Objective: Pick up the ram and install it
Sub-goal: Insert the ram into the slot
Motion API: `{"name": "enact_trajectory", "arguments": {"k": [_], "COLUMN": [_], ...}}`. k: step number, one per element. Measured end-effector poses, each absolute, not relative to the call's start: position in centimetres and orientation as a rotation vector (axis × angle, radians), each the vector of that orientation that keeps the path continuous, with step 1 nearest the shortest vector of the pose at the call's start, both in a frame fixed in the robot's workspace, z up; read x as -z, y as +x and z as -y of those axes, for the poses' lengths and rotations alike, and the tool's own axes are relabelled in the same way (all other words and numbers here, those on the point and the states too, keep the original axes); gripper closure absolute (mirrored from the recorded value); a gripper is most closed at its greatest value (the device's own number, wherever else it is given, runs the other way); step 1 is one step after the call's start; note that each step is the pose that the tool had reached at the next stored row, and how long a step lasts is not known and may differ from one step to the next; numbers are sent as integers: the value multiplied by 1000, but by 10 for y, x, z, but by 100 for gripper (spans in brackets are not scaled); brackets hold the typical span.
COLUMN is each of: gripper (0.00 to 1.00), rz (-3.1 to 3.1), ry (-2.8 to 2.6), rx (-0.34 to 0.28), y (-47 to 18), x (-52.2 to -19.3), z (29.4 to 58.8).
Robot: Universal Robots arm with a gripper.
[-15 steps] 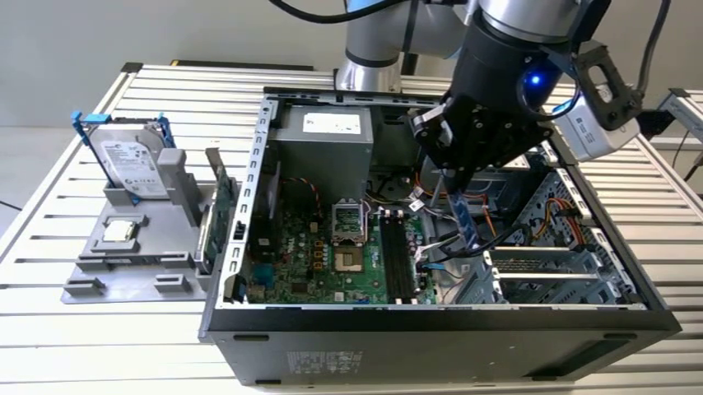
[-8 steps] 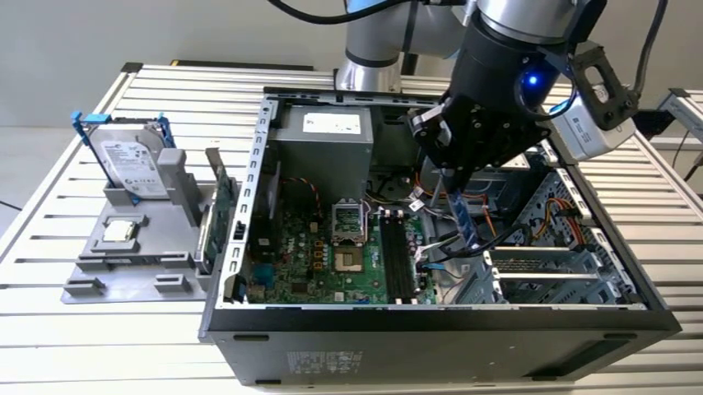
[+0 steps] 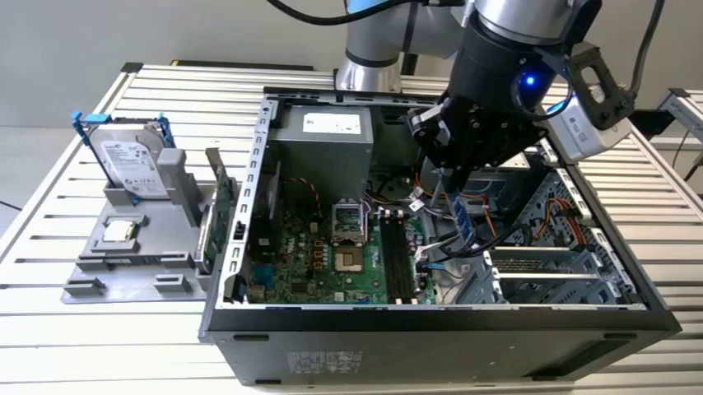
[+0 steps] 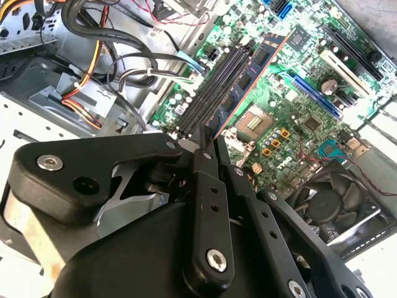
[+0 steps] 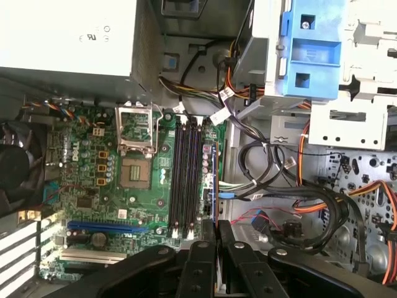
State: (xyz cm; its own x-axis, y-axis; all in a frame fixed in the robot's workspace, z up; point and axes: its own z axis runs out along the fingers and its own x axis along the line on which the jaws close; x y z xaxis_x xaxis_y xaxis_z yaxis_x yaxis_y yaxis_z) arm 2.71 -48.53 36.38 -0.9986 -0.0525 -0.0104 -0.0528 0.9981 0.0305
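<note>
The jaws are closed on the ram [image 5: 214, 180], clamping one end. In both wrist views the stick projects straight out from the jaw tips, and the second wrist view shows its blue chip-bearing face [image 4: 248, 81]. Beyond it lie the black memory slots [image 5: 186, 177] on the green motherboard [image 5: 136, 186]; the ram hangs down off to one side of them, above the cables. In the exterior view the ram [image 3: 463, 220] hangs inside the open computer case [image 3: 439, 333]. A hard drive [image 3: 132, 164] stands farther off on the desk [image 3: 66, 362].
</note>
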Motion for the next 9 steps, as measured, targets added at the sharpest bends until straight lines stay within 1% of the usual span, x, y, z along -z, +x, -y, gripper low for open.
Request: {"name": "enact_trajectory", "arguments": {"k": [9], "gripper": [100], "rz": [-3131], "ry": [-83], "rx": [-48], "y": [27], "x": [-361], "z": [483]}}
